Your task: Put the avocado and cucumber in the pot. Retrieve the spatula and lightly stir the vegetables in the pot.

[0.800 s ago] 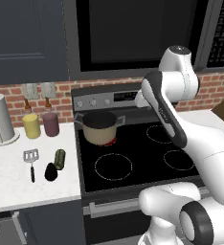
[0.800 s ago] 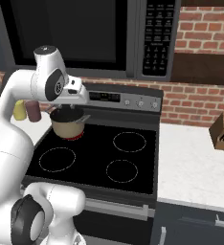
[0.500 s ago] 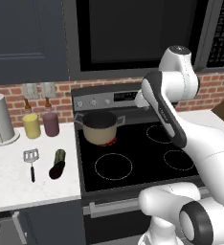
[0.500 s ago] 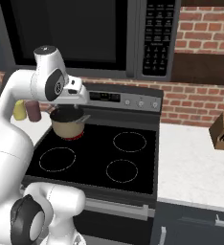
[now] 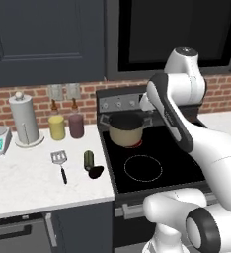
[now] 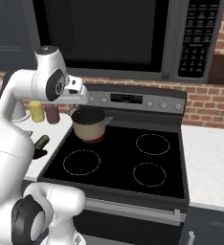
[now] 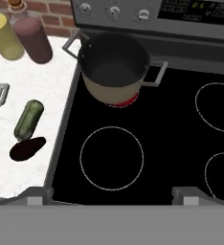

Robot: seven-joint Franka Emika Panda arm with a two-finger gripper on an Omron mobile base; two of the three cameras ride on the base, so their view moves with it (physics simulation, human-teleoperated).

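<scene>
White counter point(image 5: 19, 188) in the left base view carries all I have yet to move: the cucumber point(image 5: 89, 159) and the avocado point(image 5: 95, 172) lie touching near the stove's edge, with the spatula point(image 5: 59, 163) just beside them to the left. The pot point(image 5: 125, 132) sits on the rear left burner, so I judge the first step, fetching a vegetable, has not begun.

From the right base view, my arm hangs above the pot point(image 6: 89, 126), and the cucumber point(image 6: 41, 141) peeps out near the stove's edge, partly behind my arm.

Looking down the hand view, my jaws stand spread wide and empty, high over the stove. The pot point(image 7: 115, 68) looks empty, though its dark interior hides detail. Next I must swing left and down to the avocado point(image 7: 27, 148) or cucumber point(image 7: 28, 119); the counter around them is open, the jars well back.
</scene>
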